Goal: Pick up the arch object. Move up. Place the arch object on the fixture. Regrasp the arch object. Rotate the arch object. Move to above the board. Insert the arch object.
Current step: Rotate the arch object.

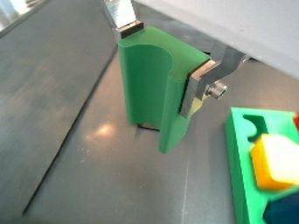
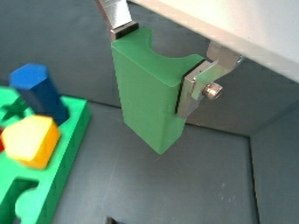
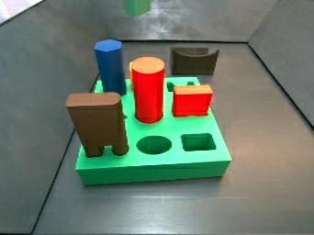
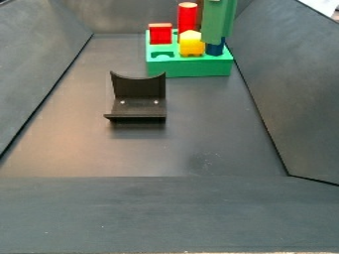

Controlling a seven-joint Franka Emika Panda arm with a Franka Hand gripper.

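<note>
My gripper (image 1: 163, 57) (image 2: 160, 59) is shut on the arch object (image 1: 146, 87) (image 2: 146, 101), a dull-green block clamped across its sides by both silver fingers. Its curved notch faces sideways in both wrist views. It hangs in the air, off to one side of the board (image 1: 246, 166) (image 2: 68, 131). In a side view only its lower end shows at the frame's upper edge (image 3: 138, 6). In a side view it hangs beyond the board's far edge. The board (image 3: 147, 170) (image 4: 199, 67) is bright green. The fixture (image 3: 194, 61) (image 4: 135, 99) stands bare on the floor.
On the board stand a blue prism (image 3: 109, 64), a red cylinder (image 3: 147, 87), a red cube (image 3: 190, 99), a brown arch block (image 3: 95, 124) and a yellow block (image 1: 277, 162) (image 2: 31, 140). A round hole (image 3: 153, 144) and a square hole (image 3: 197, 141) are open. Dark walls ring the floor.
</note>
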